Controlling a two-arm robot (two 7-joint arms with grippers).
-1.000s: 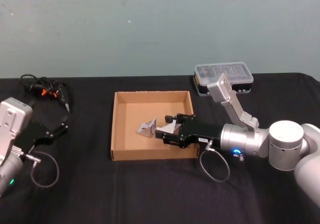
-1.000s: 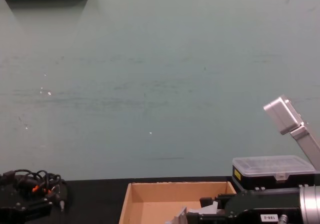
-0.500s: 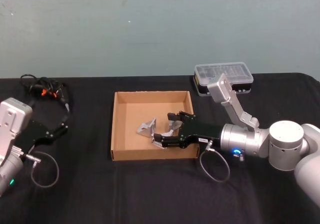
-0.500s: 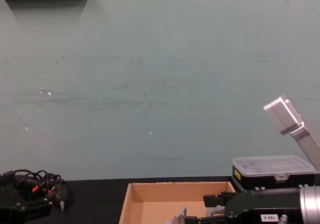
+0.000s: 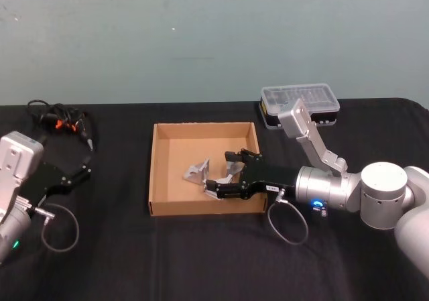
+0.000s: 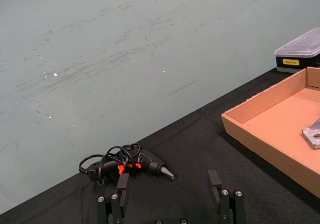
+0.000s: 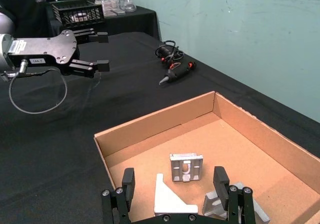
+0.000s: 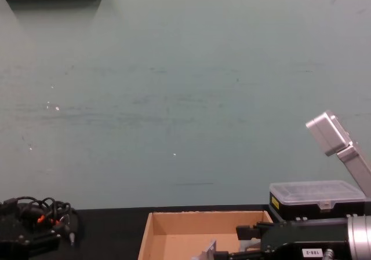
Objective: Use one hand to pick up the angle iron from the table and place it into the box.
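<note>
Even, soft indoor light from overhead, moderately bright; no hard shadows anywhere. Matte black tabletop (image 5: 201, 254) swallows most detail, barely any sheen. Faint short shadows inside the box (image 5: 167, 180) along its walls and under the metal pieces in right wrist view. Small glare on the clear lid of the organiser case (image 5: 299, 97) and on silver arm housings. Head view a bit soft and grainy, w/ mild blur overall. Wrist views sharper nearby, fingers (image 7: 128, 180) at the picture edge slightly soft. Wall (image 8: 174, 98) evenly lit, scuffs visible. No obvious edge distortion.
</note>
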